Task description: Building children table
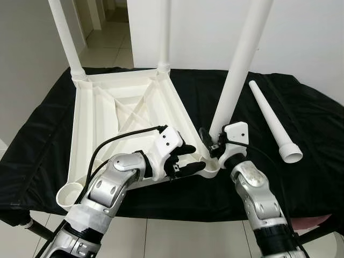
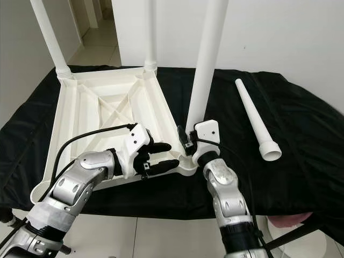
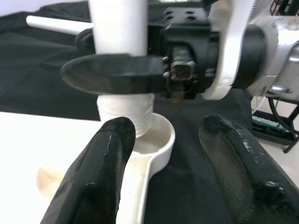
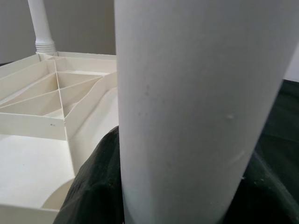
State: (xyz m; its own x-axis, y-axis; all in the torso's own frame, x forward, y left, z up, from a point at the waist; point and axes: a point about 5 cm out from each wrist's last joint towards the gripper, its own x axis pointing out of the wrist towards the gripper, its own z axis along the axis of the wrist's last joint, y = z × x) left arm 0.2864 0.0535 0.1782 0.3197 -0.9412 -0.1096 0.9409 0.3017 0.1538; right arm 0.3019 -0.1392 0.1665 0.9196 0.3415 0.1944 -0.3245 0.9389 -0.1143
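The white children's table top (image 1: 86, 113) lies upside down on a black cloth. Two white legs (image 1: 64, 37) (image 1: 164, 32) stand in its far corners. My right gripper (image 1: 214, 141) is shut on a third leg (image 1: 239, 64) just above its threaded end (image 3: 126, 112), which is held tilted at the rim of the near right corner socket (image 3: 159, 140). That leg (image 4: 196, 116) looms close in the right wrist view. My left gripper (image 1: 187, 159) is open, its fingers (image 3: 98, 172) astride the table's near rim beside that socket. A fourth leg (image 1: 271, 121) lies loose on the cloth to the right.
The near left corner socket (image 1: 69, 194) of the table top is empty. The black cloth (image 1: 312, 140) covers a work table whose front edge runs just before my arms. White wall stands behind, with a tiled hallway (image 1: 105, 37) at the far left.
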